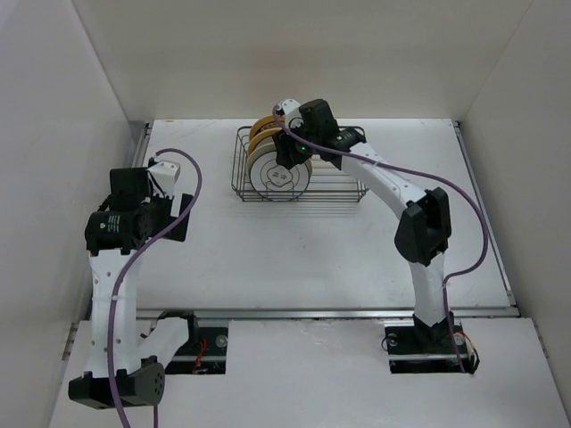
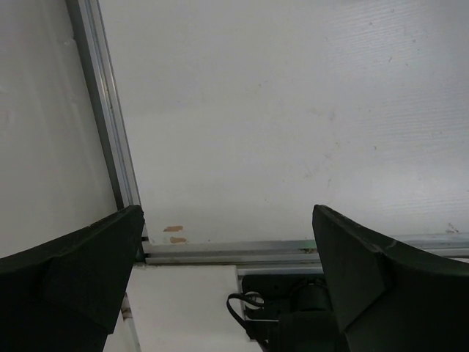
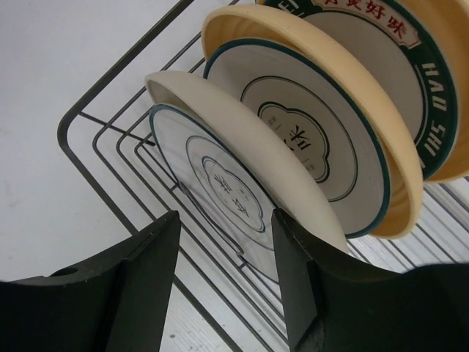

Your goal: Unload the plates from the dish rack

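The dish rack (image 1: 339,189), a dark wire basket, stands at the back middle of the table with several plates (image 1: 278,171) upright in its left half. In the right wrist view the nearest plate (image 3: 212,176) has a cream outside and a white face with a thin ring. Behind it stand a yellow-orange plate (image 3: 399,165) and a white plate with a dark green rim (image 3: 429,81). My right gripper (image 1: 294,150) (image 3: 226,216) is open, well above the rack wires (image 3: 95,139), its fingers either side of the nearest plate's upper edge. My left gripper (image 1: 183,218) (image 2: 227,213) is open and empty.
The rack's right half holds no plates. White walls enclose the table on the left, back and right. An aluminium rail (image 2: 110,125) runs along the left edge and another (image 2: 293,249) along the near edge. The left arm's base and cable (image 2: 293,308) lie below it.
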Controlling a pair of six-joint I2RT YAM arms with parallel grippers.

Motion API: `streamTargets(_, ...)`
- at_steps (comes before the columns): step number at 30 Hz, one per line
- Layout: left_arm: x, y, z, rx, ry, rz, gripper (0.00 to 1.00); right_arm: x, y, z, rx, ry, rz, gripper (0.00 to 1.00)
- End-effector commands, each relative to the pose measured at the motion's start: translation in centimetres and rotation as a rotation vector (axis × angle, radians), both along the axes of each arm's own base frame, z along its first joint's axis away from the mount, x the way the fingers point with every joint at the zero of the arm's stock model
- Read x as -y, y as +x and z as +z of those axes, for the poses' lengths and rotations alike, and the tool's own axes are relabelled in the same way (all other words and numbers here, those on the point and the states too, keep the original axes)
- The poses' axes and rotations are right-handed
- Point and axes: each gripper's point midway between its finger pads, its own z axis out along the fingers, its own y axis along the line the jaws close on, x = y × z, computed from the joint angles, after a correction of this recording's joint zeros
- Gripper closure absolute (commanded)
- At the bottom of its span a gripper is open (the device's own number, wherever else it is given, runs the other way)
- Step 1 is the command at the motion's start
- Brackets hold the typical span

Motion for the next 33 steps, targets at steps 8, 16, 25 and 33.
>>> streamTargets(8, 0.2, 1.0, 0.1, 0.05, -0.019, -0.004, 0.0, 0.8, 2.7, 2.5, 0.051, 0.052, -0.135, 0.41)
streamTargets(16, 0.2, 1.0, 0.1, 0.049, -0.015, -0.03, 0.0, 1.9, 2.3, 3.3, 0.158, -0.02, -0.199, 0.41)
streamTargets(25, 0.6, 0.3, -0.9, 0.005, -0.034, -0.054, 0.0, 3.3, 3.2, 2.9, 0.294, -0.252, -0.264, 0.41)
streamTargets(33, 1.2, -0.1, -1.2, -0.015, -0.059, -0.073, 0.0, 3.5, 4.6, 0.4, 0.321, -0.363, -0.281, 0.41)
